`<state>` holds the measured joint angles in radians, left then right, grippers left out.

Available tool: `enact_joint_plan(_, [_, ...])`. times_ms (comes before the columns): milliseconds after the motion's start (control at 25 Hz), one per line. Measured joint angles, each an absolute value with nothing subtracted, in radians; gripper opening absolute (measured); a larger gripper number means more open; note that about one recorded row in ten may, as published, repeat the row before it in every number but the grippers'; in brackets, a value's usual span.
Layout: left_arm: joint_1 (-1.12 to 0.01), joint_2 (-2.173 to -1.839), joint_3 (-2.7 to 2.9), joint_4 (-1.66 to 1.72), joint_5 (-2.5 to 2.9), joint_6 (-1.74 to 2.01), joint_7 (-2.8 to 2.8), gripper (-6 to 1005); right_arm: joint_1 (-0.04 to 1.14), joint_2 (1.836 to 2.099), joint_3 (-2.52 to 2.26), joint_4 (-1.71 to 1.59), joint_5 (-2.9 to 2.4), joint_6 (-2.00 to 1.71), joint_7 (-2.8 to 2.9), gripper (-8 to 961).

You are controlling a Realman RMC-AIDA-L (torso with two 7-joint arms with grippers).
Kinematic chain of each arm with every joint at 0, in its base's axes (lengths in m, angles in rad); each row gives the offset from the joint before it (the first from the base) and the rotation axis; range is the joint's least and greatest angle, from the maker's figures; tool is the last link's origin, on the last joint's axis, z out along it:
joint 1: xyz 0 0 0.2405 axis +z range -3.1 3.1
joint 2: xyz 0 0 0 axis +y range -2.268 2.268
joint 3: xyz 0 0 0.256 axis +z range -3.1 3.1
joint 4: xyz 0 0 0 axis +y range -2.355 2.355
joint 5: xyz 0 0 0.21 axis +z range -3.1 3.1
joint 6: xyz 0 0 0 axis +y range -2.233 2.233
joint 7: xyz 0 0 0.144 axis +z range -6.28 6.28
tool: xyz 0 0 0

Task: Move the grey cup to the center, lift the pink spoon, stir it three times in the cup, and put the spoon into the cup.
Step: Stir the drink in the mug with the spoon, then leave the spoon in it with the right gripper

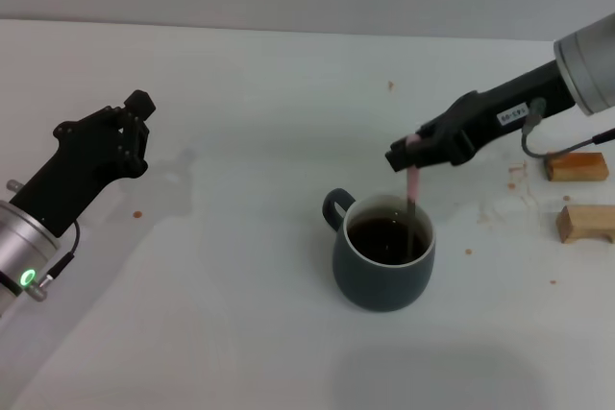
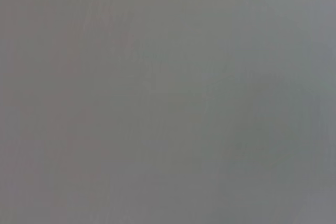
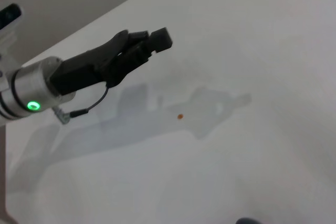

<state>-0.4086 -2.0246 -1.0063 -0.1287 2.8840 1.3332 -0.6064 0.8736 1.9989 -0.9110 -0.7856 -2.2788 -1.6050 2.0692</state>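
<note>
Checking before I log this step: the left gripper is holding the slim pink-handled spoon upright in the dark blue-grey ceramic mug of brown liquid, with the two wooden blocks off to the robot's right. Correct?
Not quite: the head view shows the right gripper holding the slim pink-handled spoon, not the left. The left gripper hangs empty, far to the left. The spoon does stand upright in the dark blue-grey ceramic mug, and the two wooden blocks lie to the right.

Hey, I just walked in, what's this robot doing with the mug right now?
The right gripper holds the pink spoon by the top of its handle, upright, with its lower end dipped in the dark liquid of the grey cup. The cup stands on the white table about mid-scene. The left gripper hovers off to the left, holding nothing. Two wooden blocks lie at the right edge.
</note>
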Motion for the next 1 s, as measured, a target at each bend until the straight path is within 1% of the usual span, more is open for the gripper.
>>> enact_joint_plan(80, [-0.409,-2.026,-1.006,-0.129,2.884,1.332,-0.606,86,0.875,2.006,-0.895,-0.784,-2.277,-1.597,2.069,180])
enact_joint_plan(440, [-0.41,-2.03,-1.006,-0.129,2.884,1.33,-0.606,88,0.906,2.066,-0.911,-0.777,-2.273,-1.527,2.06,185])
enact_joint_plan(680, [-0.408,-2.031,-1.006,-0.129,2.884,1.33,-0.606,89,0.909,2.071,-0.982,-0.775,-2.224,-1.518,2.059,188])
enact_joint_plan(1000, [-0.41,-2.031,-1.008,-0.129,2.884,1.33,-0.606,90,0.902,2.066,-0.99,-0.776,-2.234,-1.537,2.067,192])
